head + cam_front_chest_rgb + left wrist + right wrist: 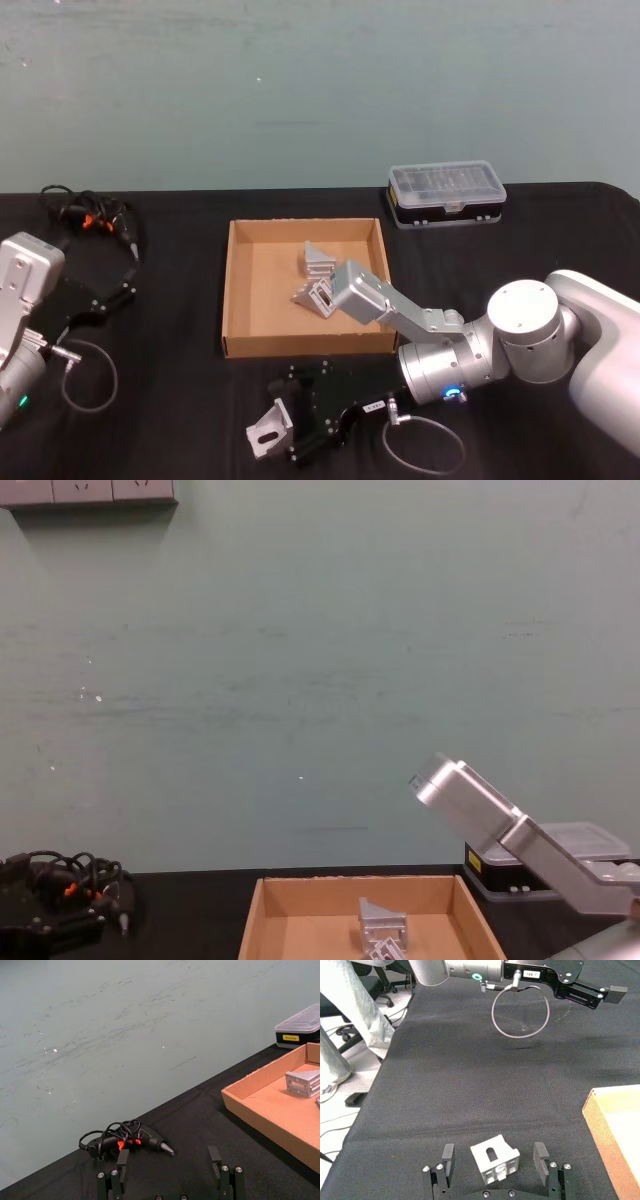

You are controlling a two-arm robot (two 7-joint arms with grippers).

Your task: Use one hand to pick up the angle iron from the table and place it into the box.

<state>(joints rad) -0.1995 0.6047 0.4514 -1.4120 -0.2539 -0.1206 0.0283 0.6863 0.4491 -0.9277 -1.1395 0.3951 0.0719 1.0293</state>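
An angle iron [268, 432] of silver metal lies on the black table [160, 420] just in front of the tan cardboard box [233, 290]. My right gripper [290, 418] is low over the table with its fingers on either side of the piece. In the right wrist view the angle iron [495, 1158] sits between the spread fingers [447, 1156], with a gap on each side, so the gripper [493, 1156] is open. Two more angle irons [316, 263] rest inside the box. My left gripper [169, 1160] stays open at the table's left side, holding nothing.
A black case with a clear lid [447, 193] stands behind the box at the right. A hot glue gun with a coiled cable [88, 218] lies at the back left. The right arm's silver links [385, 305] reach over the box's front right corner.
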